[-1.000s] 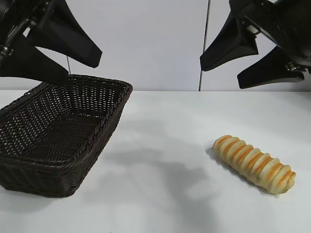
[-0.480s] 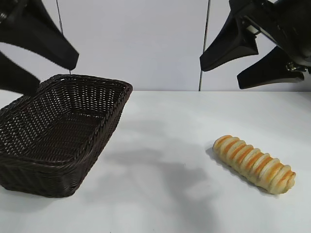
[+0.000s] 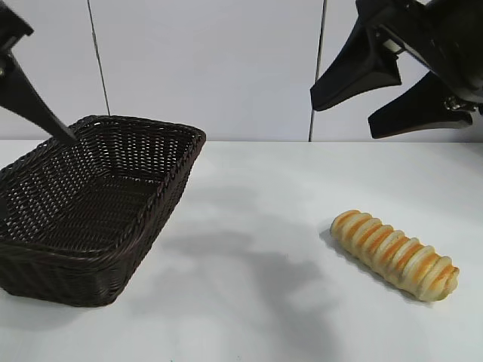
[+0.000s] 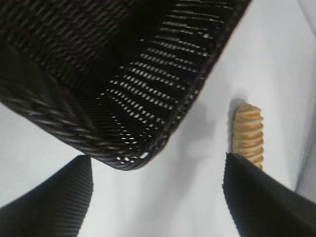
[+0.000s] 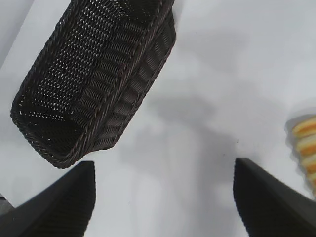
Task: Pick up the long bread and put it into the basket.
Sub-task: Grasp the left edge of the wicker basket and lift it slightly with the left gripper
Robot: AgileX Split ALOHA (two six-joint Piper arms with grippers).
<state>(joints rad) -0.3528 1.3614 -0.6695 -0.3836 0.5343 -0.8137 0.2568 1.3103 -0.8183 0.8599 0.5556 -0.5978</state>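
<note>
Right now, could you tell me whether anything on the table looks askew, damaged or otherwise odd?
Nothing stands out. The basket sits upright and empty, the long bread lies intact on the table apart from it, and the left gripper and right gripper hang above with jaws open.

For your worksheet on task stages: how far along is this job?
Nothing is done yet. The striped cream-and-orange spiral loaf lies on the white table, outside the empty dark brown wicker basket. The open right tool hangs above it, holding nothing. Grasping, carrying and placing remain.
</note>
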